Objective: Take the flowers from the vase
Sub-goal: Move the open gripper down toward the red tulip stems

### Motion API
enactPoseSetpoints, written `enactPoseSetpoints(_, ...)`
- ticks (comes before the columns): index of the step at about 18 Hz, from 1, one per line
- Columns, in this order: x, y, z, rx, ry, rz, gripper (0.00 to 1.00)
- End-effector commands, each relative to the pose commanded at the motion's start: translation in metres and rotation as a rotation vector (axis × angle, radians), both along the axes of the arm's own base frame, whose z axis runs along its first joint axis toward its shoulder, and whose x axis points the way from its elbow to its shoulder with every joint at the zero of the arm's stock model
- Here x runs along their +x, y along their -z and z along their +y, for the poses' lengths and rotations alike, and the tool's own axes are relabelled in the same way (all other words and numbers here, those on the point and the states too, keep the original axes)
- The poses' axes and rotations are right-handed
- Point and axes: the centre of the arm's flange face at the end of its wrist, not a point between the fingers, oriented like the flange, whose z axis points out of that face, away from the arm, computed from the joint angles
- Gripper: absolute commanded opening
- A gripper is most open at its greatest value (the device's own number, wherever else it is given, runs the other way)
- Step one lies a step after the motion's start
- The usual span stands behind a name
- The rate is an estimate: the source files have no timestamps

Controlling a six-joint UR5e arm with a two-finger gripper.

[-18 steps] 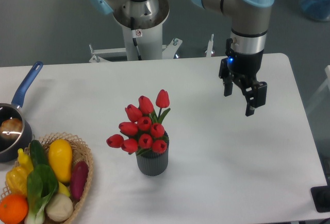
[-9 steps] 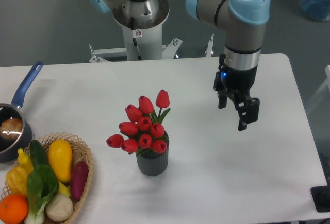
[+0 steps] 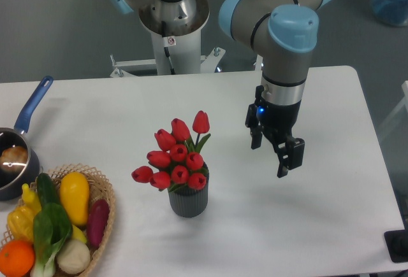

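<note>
One white table (image 3: 115,108) carries everything. Landmark for these notes: the vase (image 3: 189,200), a small dark grey ribbed pot standing upright near the table's middle, toward the front edge.

Behind the vase, beyond the far edge of the table, stands the arm's pale mounting column (image 3: 171,25). Left of the vase and well apart, at the front left corner, sits a woven basket (image 3: 102,191) holding an orange, a yellow squash, a green cucumber, a purple piece, leafy greens and a pale round vegetable. Farther left and slightly behind the basket, a saucepan (image 3: 14,162) with a blue handle lies at the table's edge, something pale brown inside it. Nothing stands between the vase and the gripper; bare tabletop only.

The flowers (image 3: 176,155) sit in the vase, red tulip buds fanned above its rim, green leaves showing among them, the tallest bud rising at the back right of the bunch.

Arm: grey links with blue caps reach in from behind the vase and bend down to a vertical wrist, blue light lit on its side. The gripper (image 3: 269,154) hangs to the right of the vase, near but not touching, at about the height of the blooms. Fingers (image 3: 284,157) point down, spread apart, holding nothing.

Change from a second ago: gripper has travelled left and lower, toward the vase. Flowers, vase, basket and saucepan unmoved.
</note>
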Motion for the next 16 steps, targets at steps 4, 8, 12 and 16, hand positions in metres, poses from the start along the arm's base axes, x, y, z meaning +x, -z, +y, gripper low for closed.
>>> enactPoseSetpoints(4,0.002,0.003,-0.001,0.065,-0.046,-0.086,1.0)
enactPoseSetpoints(8,0.002,0.006,-0.001,0.088,-0.061,-0.121,1.0)
enactPoseSetpoints(12,0.01,0.022,-0.012,0.069,-0.071,-0.151,1.0)
enactPoseSetpoints(16,0.013,0.031,-0.027,0.081,-0.096,-0.192,1.0)
